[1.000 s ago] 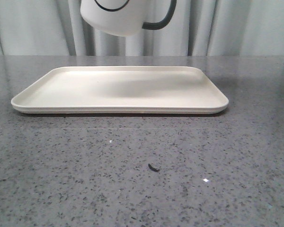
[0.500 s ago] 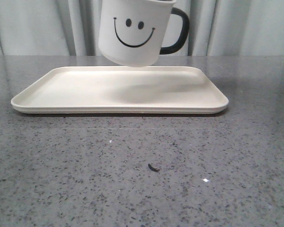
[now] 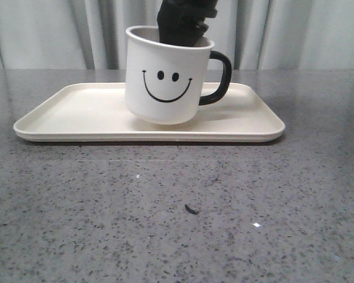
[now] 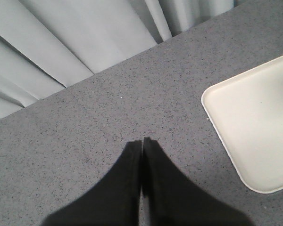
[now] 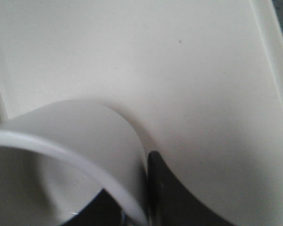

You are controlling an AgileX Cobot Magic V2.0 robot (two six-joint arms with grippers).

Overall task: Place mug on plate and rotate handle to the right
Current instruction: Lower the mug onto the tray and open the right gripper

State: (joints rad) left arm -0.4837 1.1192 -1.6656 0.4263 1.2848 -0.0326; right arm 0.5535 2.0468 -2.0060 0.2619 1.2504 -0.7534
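At the mug's rim, the right gripper (image 5: 137, 207) has one black finger inside the cup and the other (image 5: 179, 197) outside against the white wall, clamped on the wall between them. From the front, that dark gripper (image 3: 183, 26) reaches down into the mouth of the mug (image 3: 165, 79), whose black smiley face looks toward the camera and whose black handle (image 3: 219, 76) points to the robot's right. The mug sits slightly tilted, low over or on the middle of the cream plate (image 3: 65, 115); whether its base rests flat cannot be told. The plate lies on a grey speckled table (image 3: 165, 224), with pale curtains (image 3: 41, 32) behind. Off beside the plate's corner (image 4: 254, 122), the left gripper (image 4: 141, 143) hovers over bare table with its two black fingers pressed together, holding nothing.
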